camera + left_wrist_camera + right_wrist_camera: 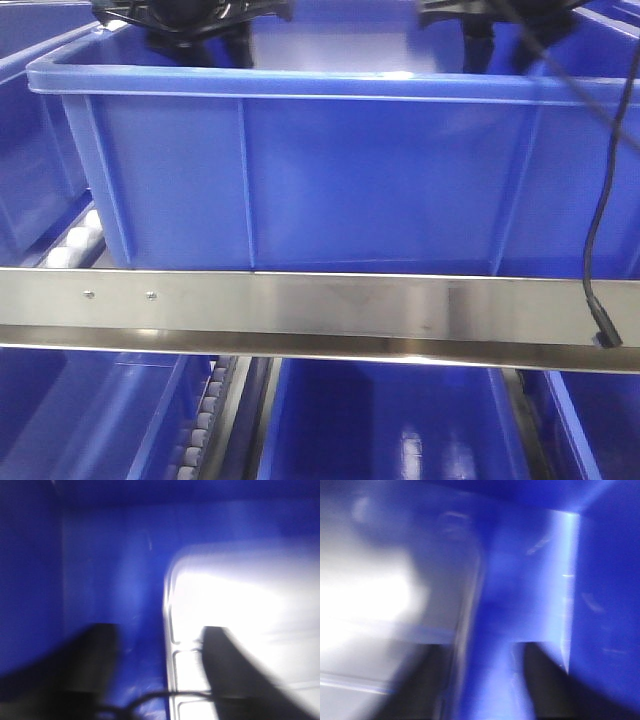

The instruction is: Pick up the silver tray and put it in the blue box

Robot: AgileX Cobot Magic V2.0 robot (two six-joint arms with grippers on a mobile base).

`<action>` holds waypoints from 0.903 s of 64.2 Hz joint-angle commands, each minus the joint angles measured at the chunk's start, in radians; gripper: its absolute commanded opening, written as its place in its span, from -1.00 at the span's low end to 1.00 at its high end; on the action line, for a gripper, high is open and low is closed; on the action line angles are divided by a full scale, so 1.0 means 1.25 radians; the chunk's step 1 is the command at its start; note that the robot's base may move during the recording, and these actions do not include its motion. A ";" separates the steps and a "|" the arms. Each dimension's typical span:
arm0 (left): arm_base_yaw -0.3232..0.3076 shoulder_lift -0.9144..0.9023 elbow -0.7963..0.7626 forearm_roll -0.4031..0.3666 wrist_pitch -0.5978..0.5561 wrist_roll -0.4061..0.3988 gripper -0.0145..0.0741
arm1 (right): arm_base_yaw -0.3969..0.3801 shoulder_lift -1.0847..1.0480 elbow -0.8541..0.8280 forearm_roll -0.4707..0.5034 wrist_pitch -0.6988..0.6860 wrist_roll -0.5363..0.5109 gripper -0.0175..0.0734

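Open left gripper (157, 650) straddles the tray's (240, 600) rim inside the box (330, 180); right gripper (480, 670) likewise spread.

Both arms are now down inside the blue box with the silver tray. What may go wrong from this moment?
1. The left gripper straddles the rim of the silver tray; pulling up before it clears could drag or tip the tray.
2. In the right wrist view the blue box wall is close beside the tray, so a sideways move may hit it.
3. Both wrist views are blurred, so exact clearances cannot be judged.
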 commanded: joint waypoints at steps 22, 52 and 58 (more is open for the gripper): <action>-0.006 -0.160 -0.133 -0.013 0.188 0.079 0.19 | -0.001 -0.213 -0.032 -0.030 0.021 -0.009 0.00; -0.013 -0.693 0.263 -0.015 0.155 0.181 -0.89 | 0.020 -0.598 0.358 -0.030 -0.109 -0.048 -0.50; -0.013 -0.819 0.405 -0.017 0.103 0.181 -0.89 | 0.020 -0.687 0.484 -0.030 -0.169 -0.048 -0.50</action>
